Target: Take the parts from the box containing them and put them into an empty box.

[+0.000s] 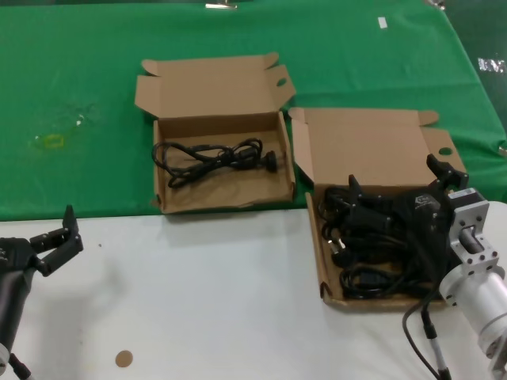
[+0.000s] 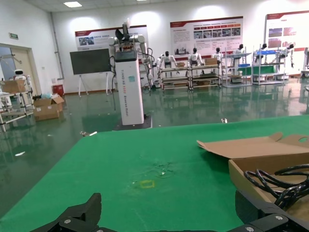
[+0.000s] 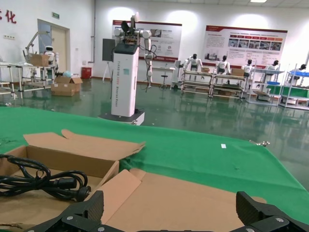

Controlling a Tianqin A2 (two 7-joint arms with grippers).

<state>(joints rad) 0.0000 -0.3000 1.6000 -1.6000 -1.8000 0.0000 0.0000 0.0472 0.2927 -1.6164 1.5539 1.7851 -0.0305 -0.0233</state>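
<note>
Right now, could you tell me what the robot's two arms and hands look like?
The left hand is black, with angular jointed fingers on a dark arm. The right hand is also black with a small pale marking, mounted on a silver metal cylindrical wrist with a square flange; a black cable loops beneath it.

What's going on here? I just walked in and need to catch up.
A two-armed robot is moving black power cords between two cardboard boxes. Its right hand, open, hovers over the full box of cords. One cord already lies in the other box on the green cloth. The left hand waits open over the white table edge.
</note>
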